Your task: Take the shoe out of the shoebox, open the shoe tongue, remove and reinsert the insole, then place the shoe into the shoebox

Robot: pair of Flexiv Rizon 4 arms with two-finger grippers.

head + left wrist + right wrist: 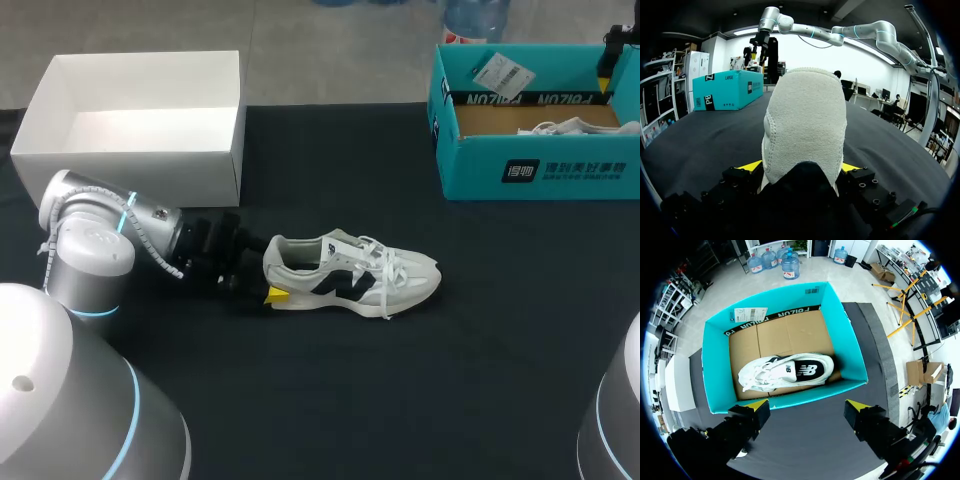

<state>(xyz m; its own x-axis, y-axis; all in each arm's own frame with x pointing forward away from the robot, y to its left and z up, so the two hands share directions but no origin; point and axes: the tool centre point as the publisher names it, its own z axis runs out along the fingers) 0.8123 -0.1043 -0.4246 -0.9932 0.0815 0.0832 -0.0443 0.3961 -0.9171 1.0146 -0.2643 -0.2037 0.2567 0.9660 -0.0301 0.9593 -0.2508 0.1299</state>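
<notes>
Head view puts the shoe [350, 275] upright on the black cloth bench [450, 380], toe toward 3 o'clock. The teal shoebox [560, 170] stands well apart at 1 o'clock. My left hand [801, 169] pinches the heel from both sides. My right hand [807, 409] hangs spread above the shoebox, where a second shoe [785, 372] lies. The heel is soft, napped and rounded, so I judge it may buckle or slip from my pinch if I twist. Loose laces [385, 262] could snag. The shoebox's cardboard is stiff, and a low toe could catch its rim.
</notes>
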